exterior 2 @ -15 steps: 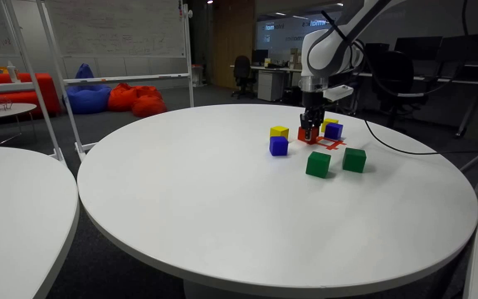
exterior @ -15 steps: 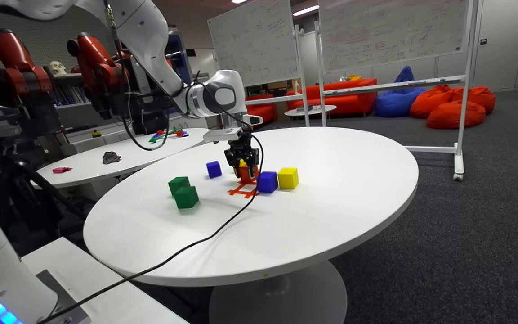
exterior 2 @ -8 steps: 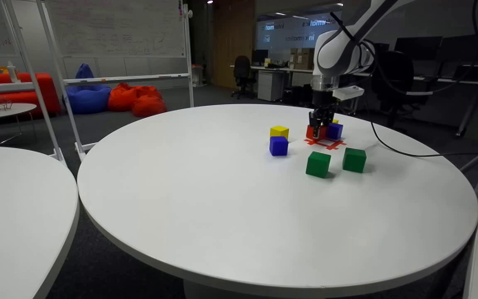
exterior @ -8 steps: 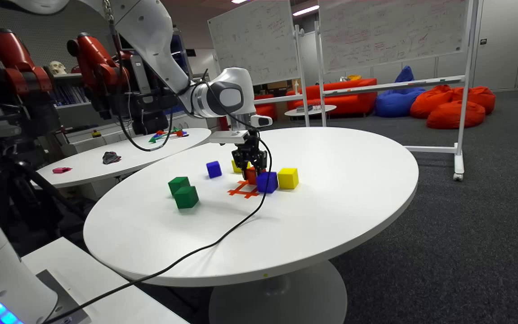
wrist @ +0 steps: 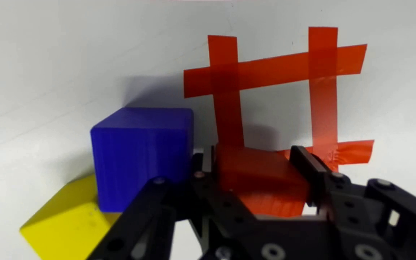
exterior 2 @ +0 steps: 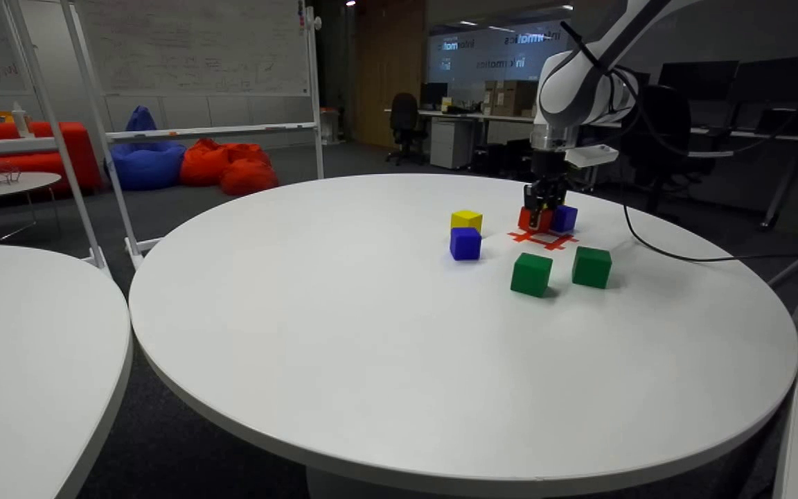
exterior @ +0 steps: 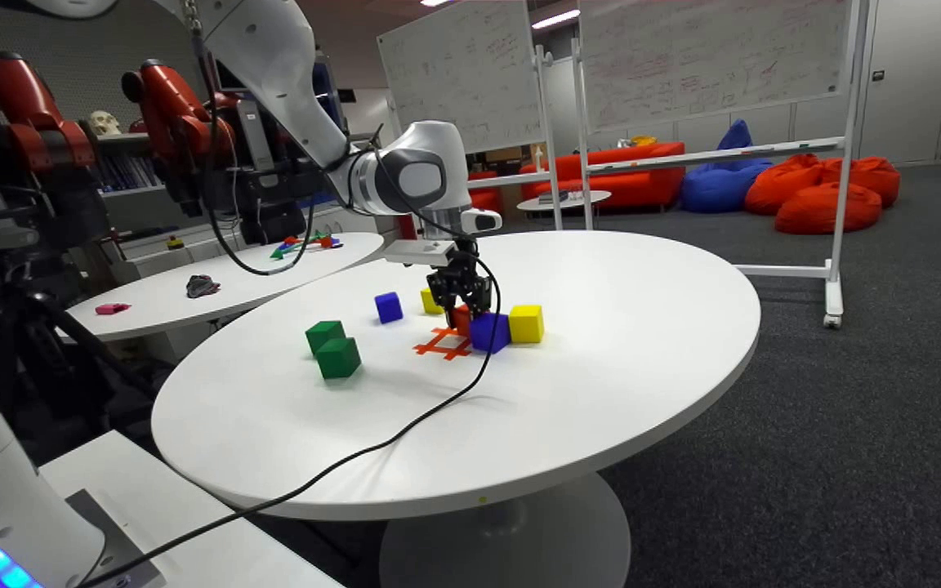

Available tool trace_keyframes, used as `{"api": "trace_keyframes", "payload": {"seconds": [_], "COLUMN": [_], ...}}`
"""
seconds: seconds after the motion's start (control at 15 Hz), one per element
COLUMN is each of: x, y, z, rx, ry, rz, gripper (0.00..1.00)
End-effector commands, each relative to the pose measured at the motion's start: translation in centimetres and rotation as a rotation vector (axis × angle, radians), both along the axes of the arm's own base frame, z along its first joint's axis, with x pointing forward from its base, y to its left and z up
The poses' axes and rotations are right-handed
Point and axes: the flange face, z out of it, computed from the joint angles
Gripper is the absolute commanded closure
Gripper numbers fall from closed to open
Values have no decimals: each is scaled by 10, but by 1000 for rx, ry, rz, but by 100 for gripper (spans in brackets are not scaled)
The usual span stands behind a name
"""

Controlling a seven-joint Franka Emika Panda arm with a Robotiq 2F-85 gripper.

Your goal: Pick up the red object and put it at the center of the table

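The red object is a small red block [exterior: 461,322], also in an exterior view [exterior 2: 545,220] and the wrist view [wrist: 258,169]. My gripper [wrist: 254,156] is shut on it, with one finger on each side and the block slightly turned between them. Gripper and block are low over the round white table [exterior 2: 337,333]; I cannot tell whether the block touches it. The block is at the edge of a red tape square [wrist: 276,70]. A blue block [wrist: 141,159] is right beside the left finger in the wrist view. The fingers partly hide the red block.
A yellow block [exterior: 527,324] touches that blue block. Another yellow block [exterior 2: 466,220] and blue block [exterior 2: 465,244] stand close together. Two green blocks [exterior 2: 531,274] [exterior 2: 591,267] stand nearer the robot base. A black cable [exterior: 405,437] hangs across the table in an exterior view.
The gripper and red block have moved together, rightward in both exterior views, to the blue block. The blue block and the yellow block beside it have shifted slightly the same way.
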Motion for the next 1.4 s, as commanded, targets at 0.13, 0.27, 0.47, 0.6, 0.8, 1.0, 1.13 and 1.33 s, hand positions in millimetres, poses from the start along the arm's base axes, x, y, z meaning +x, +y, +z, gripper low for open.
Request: {"api": "trace_keyframes", "payload": {"seconds": [0.13, 0.27, 0.47, 0.6, 0.8, 1.0, 1.13, 1.33], "x": [-24, -16, -2, 4, 4, 2, -2, -7], "y": [3, 15, 34, 47, 56, 53, 45, 39], "z": [-21, -13, -7, -5, -3, -4, -6, -5], "rx": [18, 8, 8, 16, 17, 18, 24, 26], "ry": [-2, -9, -6, -12, -17, -13, -14, -20], "rz": [31, 67, 97, 106, 119, 114, 100, 87], "gripper": [68, 68, 68, 68, 68, 68, 68, 68]}}
